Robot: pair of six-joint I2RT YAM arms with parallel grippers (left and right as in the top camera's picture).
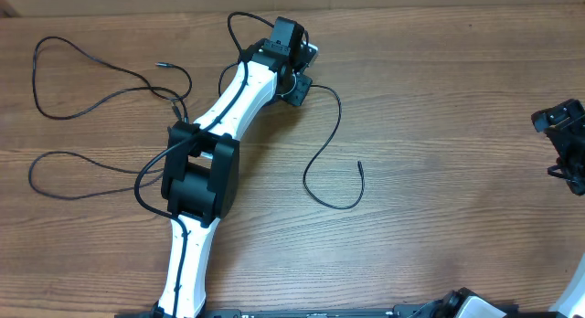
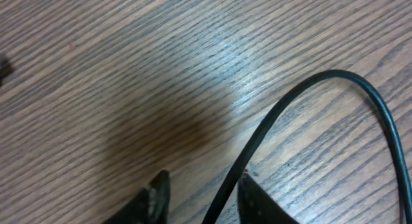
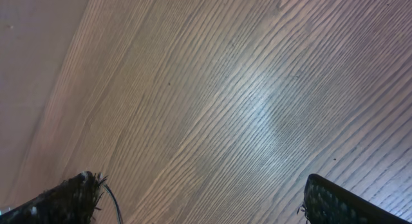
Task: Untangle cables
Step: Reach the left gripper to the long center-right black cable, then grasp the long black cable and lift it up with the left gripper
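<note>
Over the wooden surface, seen from overhead, the left claw sits at the far middle. One cable trails from it in a loop to a plug tip, and the other cables sprawl loose at the left. The right claw sits at the right edge. At the left wrist, the cable runs between fingertips that stand apart, not pinching it. At the right wrist, the claw gapes wide above the wood.

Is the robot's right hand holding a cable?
No, the right hand has its fingers spread wide with only bare table between them.
</note>
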